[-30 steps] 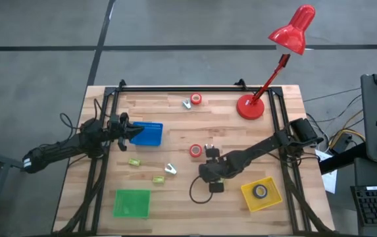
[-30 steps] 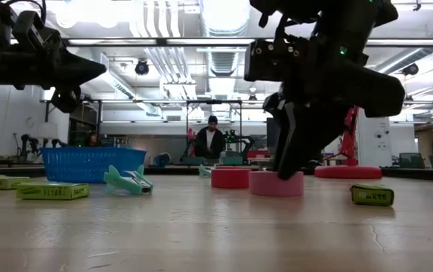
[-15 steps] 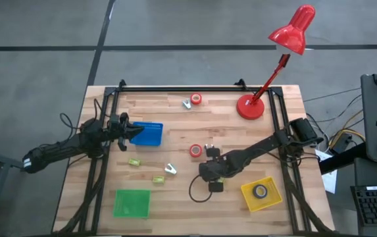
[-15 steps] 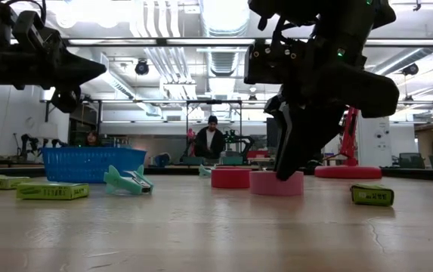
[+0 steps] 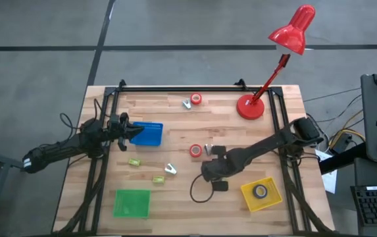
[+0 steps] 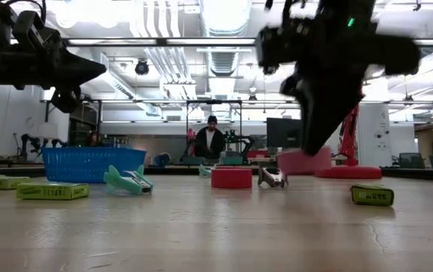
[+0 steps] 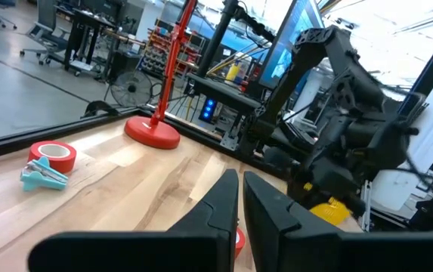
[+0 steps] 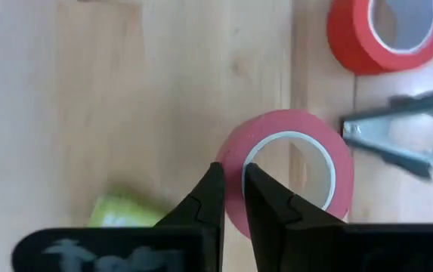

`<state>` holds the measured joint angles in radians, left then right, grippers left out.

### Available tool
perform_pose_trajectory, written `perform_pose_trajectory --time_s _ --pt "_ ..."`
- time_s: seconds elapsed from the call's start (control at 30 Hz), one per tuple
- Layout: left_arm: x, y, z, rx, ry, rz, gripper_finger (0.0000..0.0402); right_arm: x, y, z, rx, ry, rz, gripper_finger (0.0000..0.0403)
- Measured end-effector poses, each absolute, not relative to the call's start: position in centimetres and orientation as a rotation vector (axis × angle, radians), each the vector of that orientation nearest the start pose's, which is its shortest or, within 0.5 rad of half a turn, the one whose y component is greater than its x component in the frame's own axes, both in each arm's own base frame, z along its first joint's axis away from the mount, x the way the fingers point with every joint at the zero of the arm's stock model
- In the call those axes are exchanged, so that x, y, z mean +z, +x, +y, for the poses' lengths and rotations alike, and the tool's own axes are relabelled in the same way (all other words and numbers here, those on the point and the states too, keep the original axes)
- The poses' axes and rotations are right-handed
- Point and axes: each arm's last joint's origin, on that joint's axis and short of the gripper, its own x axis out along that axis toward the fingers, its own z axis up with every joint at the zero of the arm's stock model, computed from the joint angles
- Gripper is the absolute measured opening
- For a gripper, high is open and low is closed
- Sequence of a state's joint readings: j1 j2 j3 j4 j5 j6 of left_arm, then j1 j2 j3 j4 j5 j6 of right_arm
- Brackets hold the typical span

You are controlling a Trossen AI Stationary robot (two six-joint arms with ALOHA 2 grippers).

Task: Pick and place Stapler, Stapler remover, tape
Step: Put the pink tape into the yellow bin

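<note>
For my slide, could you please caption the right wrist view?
Right gripper pinching a red tape roll's wall above the wooden table.

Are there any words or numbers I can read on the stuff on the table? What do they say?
None can be read.
The green boxes show dark print on their sides, too blurred to read.
The red tape roll in the right gripper shows no writing.
The blue basket, yellow tray and red lamp show no labels.
The room's screens are too small to read.

Grey floor [image 5: 175, 26], bright ceiling lights [image 6: 224, 11]
</note>
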<state>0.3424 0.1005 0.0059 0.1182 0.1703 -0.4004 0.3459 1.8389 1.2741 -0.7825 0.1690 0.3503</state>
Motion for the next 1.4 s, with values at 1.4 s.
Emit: perform_pose_trajectory --time_s 1.4 --pt "16.9 9.9 3.0 0.165 -0.394 -0.055 0.0026 19.8 15.2 20.3 -0.436 0.563 1.342 0.0030"
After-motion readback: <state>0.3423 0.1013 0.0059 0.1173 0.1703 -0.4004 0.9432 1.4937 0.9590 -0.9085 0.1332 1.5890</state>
